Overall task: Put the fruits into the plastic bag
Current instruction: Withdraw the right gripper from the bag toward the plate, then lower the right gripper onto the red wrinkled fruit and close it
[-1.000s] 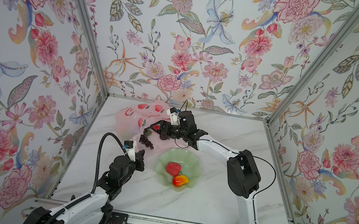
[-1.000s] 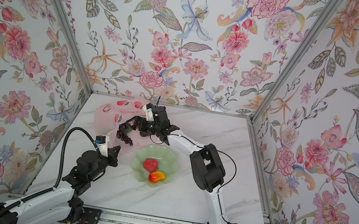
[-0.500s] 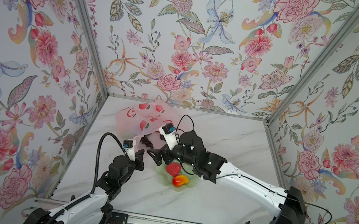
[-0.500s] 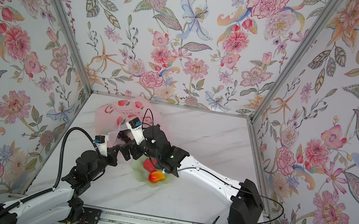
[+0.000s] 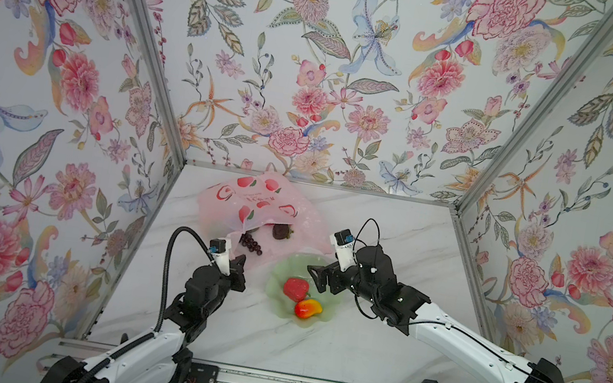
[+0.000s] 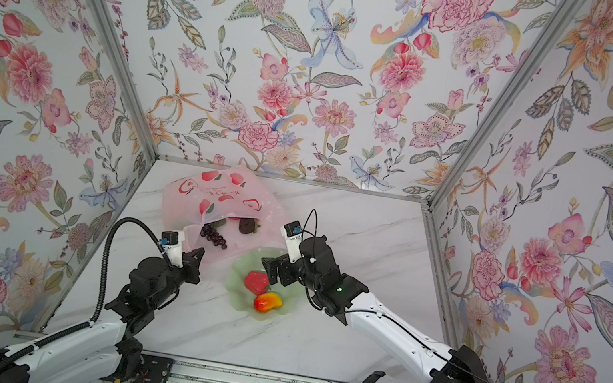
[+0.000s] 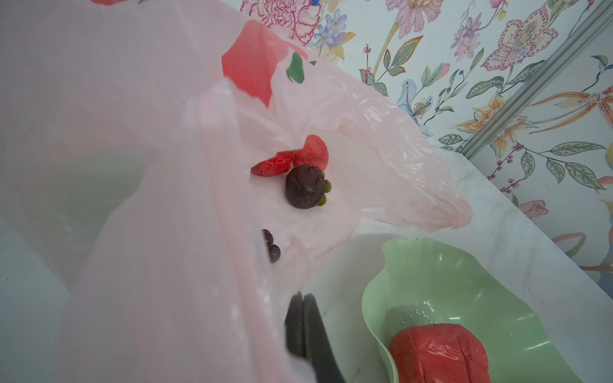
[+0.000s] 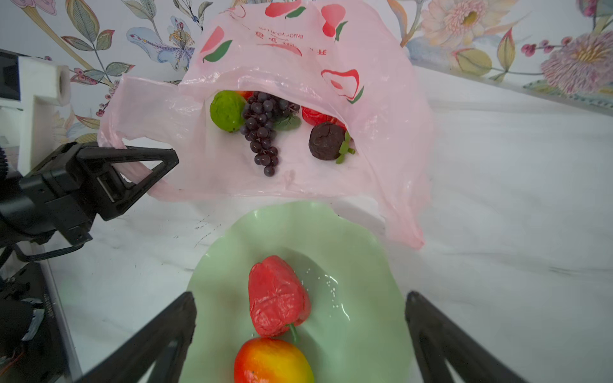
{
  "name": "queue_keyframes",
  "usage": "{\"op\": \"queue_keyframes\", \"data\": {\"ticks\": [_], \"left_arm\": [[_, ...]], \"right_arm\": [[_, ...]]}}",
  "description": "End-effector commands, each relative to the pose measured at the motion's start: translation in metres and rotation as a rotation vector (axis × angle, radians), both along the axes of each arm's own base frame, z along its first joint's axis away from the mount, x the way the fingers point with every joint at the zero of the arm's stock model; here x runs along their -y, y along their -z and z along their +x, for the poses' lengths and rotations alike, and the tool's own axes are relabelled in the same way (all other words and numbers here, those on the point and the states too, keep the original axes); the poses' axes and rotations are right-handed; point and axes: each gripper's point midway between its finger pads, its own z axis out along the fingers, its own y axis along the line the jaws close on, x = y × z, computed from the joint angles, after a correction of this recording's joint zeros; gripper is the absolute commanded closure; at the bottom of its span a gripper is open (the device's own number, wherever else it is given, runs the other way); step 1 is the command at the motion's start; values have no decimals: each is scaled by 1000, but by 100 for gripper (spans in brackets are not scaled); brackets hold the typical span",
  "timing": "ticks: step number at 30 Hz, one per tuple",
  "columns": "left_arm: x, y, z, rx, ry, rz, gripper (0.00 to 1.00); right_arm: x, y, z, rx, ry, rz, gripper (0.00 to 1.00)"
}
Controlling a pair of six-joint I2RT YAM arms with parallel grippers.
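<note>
Right wrist view: the red fruit [image 8: 277, 295] on the green plate [image 8: 365, 252] lies between the right gripper's [image 8: 300, 297] wide-open fingers.

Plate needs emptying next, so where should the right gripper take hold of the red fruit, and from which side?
Probably across its broad middle, from above. The red fruit lies on its side on the green plate, stem end against the mango, so its two long flanks are free, and the open right gripper lines up with them.
</note>
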Motion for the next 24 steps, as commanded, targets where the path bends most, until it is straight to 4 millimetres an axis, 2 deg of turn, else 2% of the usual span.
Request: {"op": "queue_keyframes", "data": {"ticks": [1,12,24], "left_arm": [[-1,-8,6,10,-8,-14,100],[-3,-5,5,8,-15,-22,100],[-5,-5,4,10,-17,-33,100]], "right_arm": [[-3,21,-12,-161,-51,-38,1],[-32,84,0,-426,-107,-188,3],[-56,126,-4,-462,-185,-319,5]]}}
